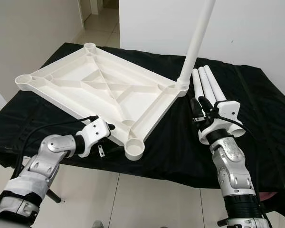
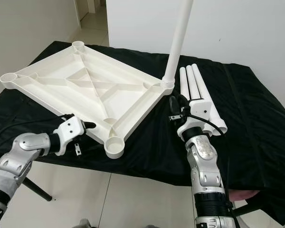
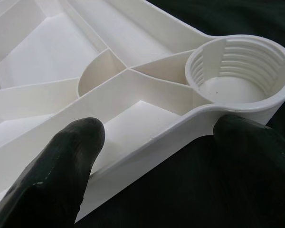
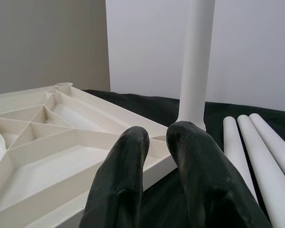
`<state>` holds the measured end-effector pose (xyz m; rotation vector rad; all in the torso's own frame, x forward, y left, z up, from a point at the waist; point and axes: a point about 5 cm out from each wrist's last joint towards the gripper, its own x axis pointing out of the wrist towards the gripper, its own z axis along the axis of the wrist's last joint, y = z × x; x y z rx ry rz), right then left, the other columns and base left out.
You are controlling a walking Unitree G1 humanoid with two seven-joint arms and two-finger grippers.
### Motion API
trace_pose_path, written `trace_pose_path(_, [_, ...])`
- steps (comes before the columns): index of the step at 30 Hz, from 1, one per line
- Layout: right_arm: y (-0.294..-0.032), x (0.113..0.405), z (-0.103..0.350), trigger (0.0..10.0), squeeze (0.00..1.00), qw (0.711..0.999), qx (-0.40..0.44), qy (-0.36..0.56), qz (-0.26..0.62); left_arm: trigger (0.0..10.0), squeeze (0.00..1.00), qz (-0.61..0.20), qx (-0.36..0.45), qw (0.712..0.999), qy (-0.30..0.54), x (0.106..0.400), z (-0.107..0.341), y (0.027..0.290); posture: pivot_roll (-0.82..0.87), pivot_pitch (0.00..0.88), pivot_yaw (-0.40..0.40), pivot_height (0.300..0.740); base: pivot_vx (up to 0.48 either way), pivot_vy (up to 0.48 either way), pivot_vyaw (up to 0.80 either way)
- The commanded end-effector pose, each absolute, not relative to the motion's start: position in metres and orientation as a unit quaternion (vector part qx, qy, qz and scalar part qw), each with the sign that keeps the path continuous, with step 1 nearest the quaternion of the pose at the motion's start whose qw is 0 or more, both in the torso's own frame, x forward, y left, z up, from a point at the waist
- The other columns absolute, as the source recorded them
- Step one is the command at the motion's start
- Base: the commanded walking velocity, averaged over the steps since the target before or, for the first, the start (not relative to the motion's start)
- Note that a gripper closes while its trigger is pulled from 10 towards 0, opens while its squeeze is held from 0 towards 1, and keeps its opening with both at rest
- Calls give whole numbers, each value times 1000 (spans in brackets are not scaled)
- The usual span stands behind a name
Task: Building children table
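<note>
Tabletop, inverted, centre frame: rim straddled by the spread left gripper. Right gripper, nearly closed, empty, beside fitted leg. Risk: tabletop shifted, leg toppled.

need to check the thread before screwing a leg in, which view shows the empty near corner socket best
The left wrist view: the round white threaded socket sits close up, its inner ridges clear, just beyond the left gripper fingers. Both eye views show it small, from above. The right wrist view looks elsewhere.
</note>
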<state>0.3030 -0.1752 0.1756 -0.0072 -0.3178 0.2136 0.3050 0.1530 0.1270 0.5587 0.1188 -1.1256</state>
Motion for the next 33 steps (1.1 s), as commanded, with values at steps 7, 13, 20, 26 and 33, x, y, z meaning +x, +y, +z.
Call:
trace_pose_path(7, [-179,296,174,10000,0,983,-2,-160,89,10000,0,-569,265,776,64,304,116,135,-107,9,15,740,0,0,0])
trace_pose_path(13, [-182,291,173,10000,0,984,-1,-159,80,10000,0,-606,223,760,75,302,113,127,-124,21,30,740,0,0,0])
trace_pose_path(20, [-184,286,171,10000,0,985,-2,-155,73,10000,0,-633,179,748,87,297,108,119,-137,33,39,740,0,0,0])
trace_pose_path(26, [-185,283,171,10000,0,986,-1,-152,66,3529,0,-656,153,734,88,290,103,107,-141,47,42,740,0,0,0])
trace_pose_path(33, [-184,283,171,10000,0,986,1,-151,67,10000,0,-663,135,730,91,284,98,98,-140,48,39,740,0,0,0])
